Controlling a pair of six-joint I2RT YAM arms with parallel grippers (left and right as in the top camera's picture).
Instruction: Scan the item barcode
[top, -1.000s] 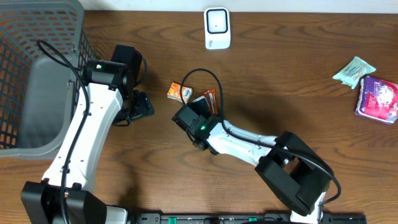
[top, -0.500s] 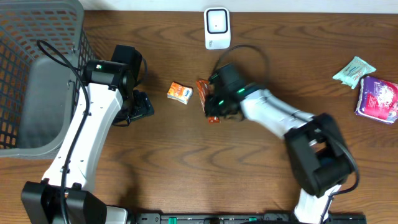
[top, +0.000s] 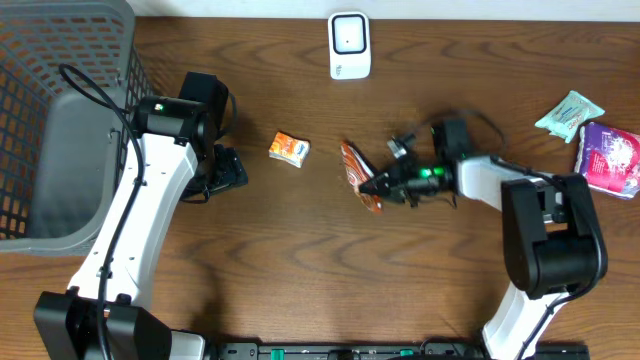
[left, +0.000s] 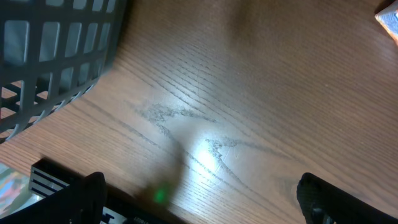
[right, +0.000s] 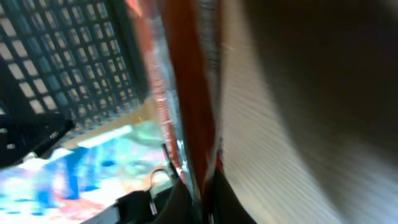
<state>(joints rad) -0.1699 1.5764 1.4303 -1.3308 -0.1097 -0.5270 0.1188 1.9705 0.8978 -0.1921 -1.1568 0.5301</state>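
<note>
An orange-red snack packet (top: 358, 174) hangs just right of the table's middle, pinched at its lower right end by my right gripper (top: 381, 185), which is shut on it. In the right wrist view the packet (right: 186, 93) runs edge-on upward from the closed fingertips of the gripper (right: 200, 198), blurred. The white barcode scanner (top: 349, 45) stands at the back edge, well beyond the packet. My left gripper (top: 226, 170) is open over bare wood at the left; its dark fingers (left: 81, 199) stand wide apart with nothing between them.
A grey mesh basket (top: 60, 110) fills the left end, its wall (left: 56, 56) close to the left gripper. A small orange carton (top: 289, 149) lies left of the packet. A pale green pack (top: 570, 114) and a purple pack (top: 608, 158) lie at the far right.
My right arm has moved a little to the right, carrying the orange-red packet away from the orange carton. The left arm has not moved.
</note>
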